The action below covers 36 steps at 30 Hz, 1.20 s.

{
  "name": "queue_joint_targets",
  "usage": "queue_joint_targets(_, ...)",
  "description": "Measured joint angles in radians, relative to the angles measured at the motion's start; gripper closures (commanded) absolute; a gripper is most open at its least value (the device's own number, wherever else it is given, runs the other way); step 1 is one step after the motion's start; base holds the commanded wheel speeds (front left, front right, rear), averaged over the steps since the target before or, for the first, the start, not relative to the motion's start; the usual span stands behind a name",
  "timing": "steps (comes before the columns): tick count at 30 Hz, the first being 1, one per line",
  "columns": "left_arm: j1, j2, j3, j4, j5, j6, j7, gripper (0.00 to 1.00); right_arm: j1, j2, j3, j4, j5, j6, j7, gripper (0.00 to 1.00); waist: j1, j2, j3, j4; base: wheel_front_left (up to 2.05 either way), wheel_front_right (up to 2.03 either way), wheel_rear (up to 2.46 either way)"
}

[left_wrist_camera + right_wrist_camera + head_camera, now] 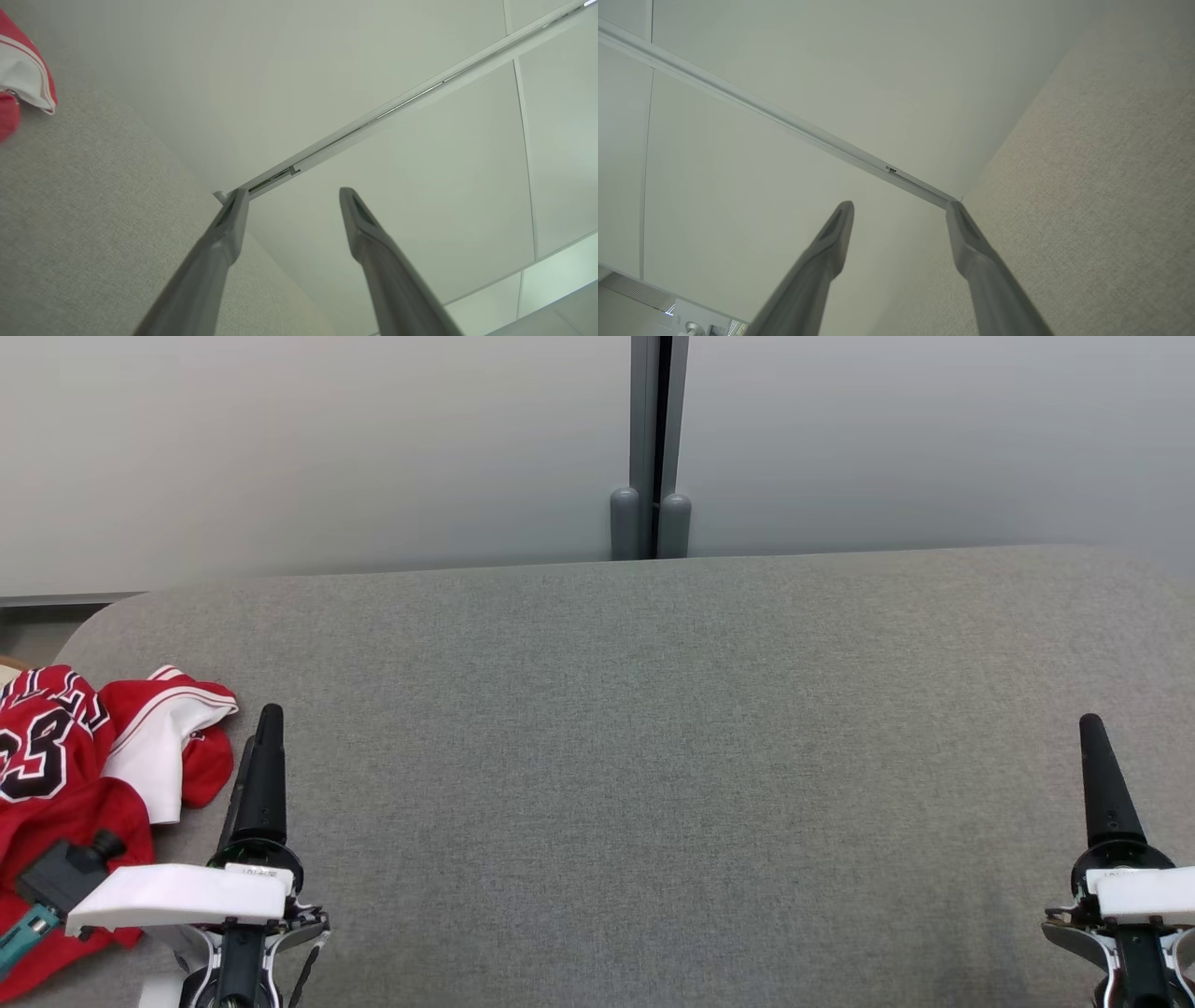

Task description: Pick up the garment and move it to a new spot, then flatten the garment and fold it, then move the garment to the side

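**Position of task item.** The garment, a red jersey with white trim and black numerals, lies crumpled at the near left corner of the grey fabric surface. It runs off the left edge of the head view. It is bunched, not flat, and no fold has been made. The heap is somewhat longer from far to near along the left edge, but no true long axis can be read while it is crumpled.

**End effectors.** The left gripper is near the front edge, just beside the heap and to its right, fingers pointing toward the far edge. The right gripper is at the near right corner, well apart from the garment. Both are released, with nothing held.

**Governing relation.** The garment lies to the left of the left gripper and slightly toward the near edge. The left arm is plainly the nearer. In the inspector's judgement, the pick-up calls for that gripper to turn or shift leftward.

**Differences between views.**
- The head view gives the layout, but each gripper is seen edge-on, so the gap is hard to read there.
- The left wrist view shows the left gripper with jaws spread and empty, and a white-trimmed fold of the garment at its upper left.
- The right wrist view shows the right gripper equally spread over bare fabric.
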Motion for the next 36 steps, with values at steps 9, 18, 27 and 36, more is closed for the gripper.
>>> queue_joint_targets(9,0.007,0.029,-0.052,-0.047,0.376,0.012,-0.065,0.00,0.027,-0.035,0.057,-0.070,-0.360,0.000,-0.009,0.00,0.0000,0.0000,-0.007,-0.016,0.00,0.00,0.00)
queue_joint_targets(18,0.049,0.049,-0.071,-0.029,0.522,0.031,-0.096,0.00,0.037,-0.041,0.080,-0.046,-0.501,0.000,-0.026,0.00,0.0000,0.0000,-0.020,-0.027,0.00,0.00,0.00)
queue_joint_targets(27,0.084,0.062,-0.088,-0.015,0.635,0.048,-0.120,0.00,0.056,-0.046,0.101,-0.009,-0.606,0.000,-0.052,0.00,0.0000,0.0000,-0.034,-0.034,0.00,0.00,0.00)
queue_joint_targets(36,0.116,0.075,-0.101,-0.004,0.732,0.063,-0.144,0.00,0.059,-0.057,0.128,0.015,-0.710,0.000,-0.072,0.00,0.0000,0.0000,-0.044,-0.045,0.00,0.00,0.00)
